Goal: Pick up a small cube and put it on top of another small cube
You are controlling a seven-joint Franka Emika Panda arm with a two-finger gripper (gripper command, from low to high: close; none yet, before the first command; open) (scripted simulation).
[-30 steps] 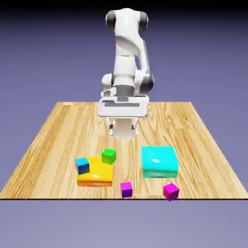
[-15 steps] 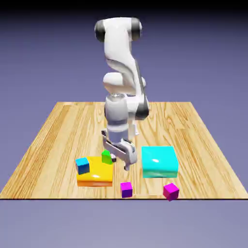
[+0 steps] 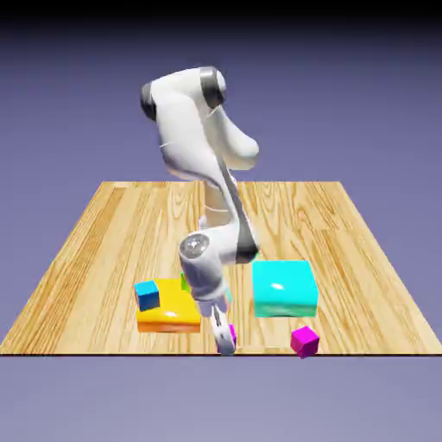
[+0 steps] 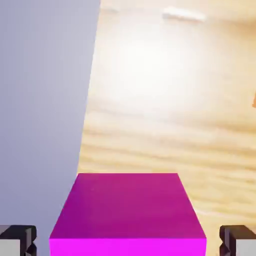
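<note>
A small purple cube fills the bottom middle of the hand view, on the wood by the table's front edge. My gripper straddles it. The grey fingertips stand at either side with a narrow gap to the cube's faces, so the jaws look open. In the exterior view the gripper hides most of this cube. Other small cubes are a magenta one to the exterior view's right, a blue one on the yellow block, and a green one mostly hidden behind the arm.
A flat yellow-orange block lies just to the exterior view's left of the gripper, and a larger cyan block to its right. The table's front edge runs right beside the gripper.
The arm has swung down and forward, from near the green cube to the purple cube at the front edge. The hand now stands low over that cube.
</note>
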